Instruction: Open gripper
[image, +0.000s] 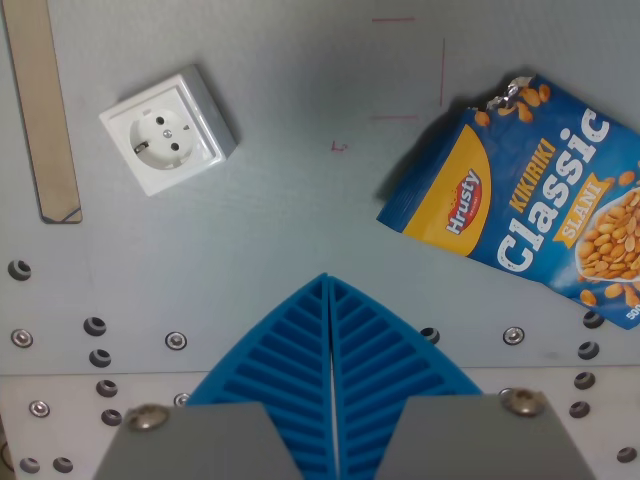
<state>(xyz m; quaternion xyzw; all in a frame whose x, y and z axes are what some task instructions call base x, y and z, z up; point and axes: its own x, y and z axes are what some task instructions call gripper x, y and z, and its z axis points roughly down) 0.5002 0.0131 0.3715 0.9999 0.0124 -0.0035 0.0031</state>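
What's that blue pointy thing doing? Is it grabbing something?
That's the robot's hand. Its two blue fingers are pressed together with nothing between them, hanging above a grey table. A white wall socket lies toward the wrist view's left and a blue bag of peanuts toward the right. Neither is being touched.

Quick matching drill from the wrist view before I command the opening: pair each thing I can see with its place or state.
Things:
1. gripper
2. wall socket
3. peanut bag
4. wooden strip

Places or states:
A. along the wrist view's left edge
B. blue fingers pressed together, nothing between them
C. white, upper left of centre
D. blue, at the wrist view's right

Pairs: 1-B, 2-C, 3-D, 4-A
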